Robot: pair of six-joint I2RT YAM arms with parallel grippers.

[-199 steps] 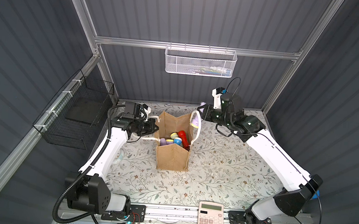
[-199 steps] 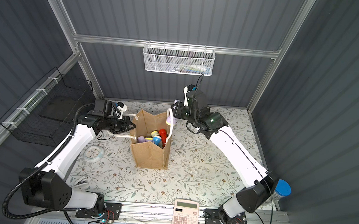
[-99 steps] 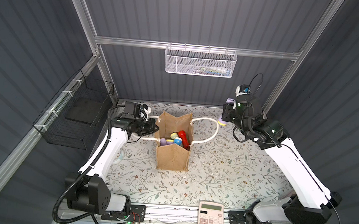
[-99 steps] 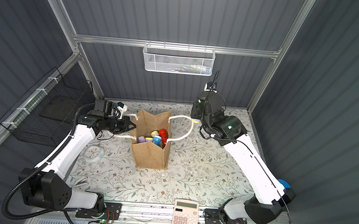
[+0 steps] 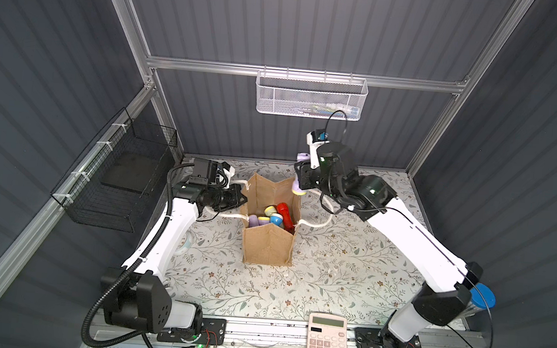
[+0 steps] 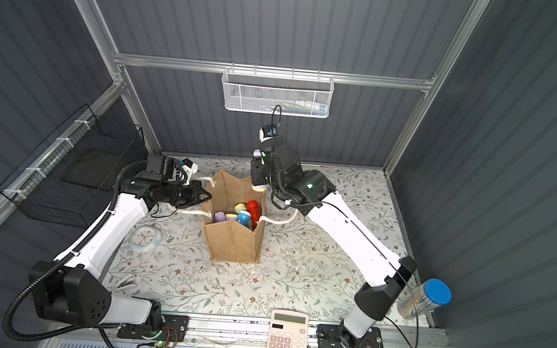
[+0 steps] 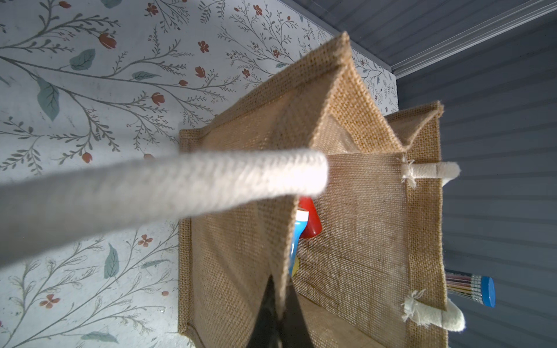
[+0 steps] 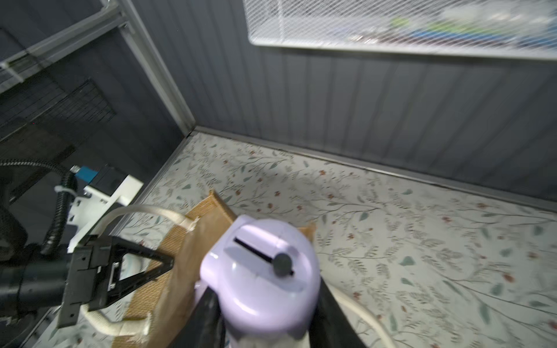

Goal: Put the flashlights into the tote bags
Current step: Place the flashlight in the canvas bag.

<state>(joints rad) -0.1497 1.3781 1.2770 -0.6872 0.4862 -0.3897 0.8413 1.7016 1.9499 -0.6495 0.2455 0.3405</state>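
While several flashlights (image 5: 275,214) already lay inside the tote bag (image 5: 267,246), the right end effector (image 5: 301,180) was grasping a lilac flashlight (image 8: 262,280) above its rim; the left end effector (image 5: 238,199) pinched the bag's edge. No others seemed left on the surface (image 5: 349,256).

Tan bag (image 5: 266,246); lilac flashlight (image 8: 262,280), perhaps yellow-headed.

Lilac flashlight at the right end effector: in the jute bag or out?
Out. The right end effector grips the lilac flashlight above the jute bag's far rim.
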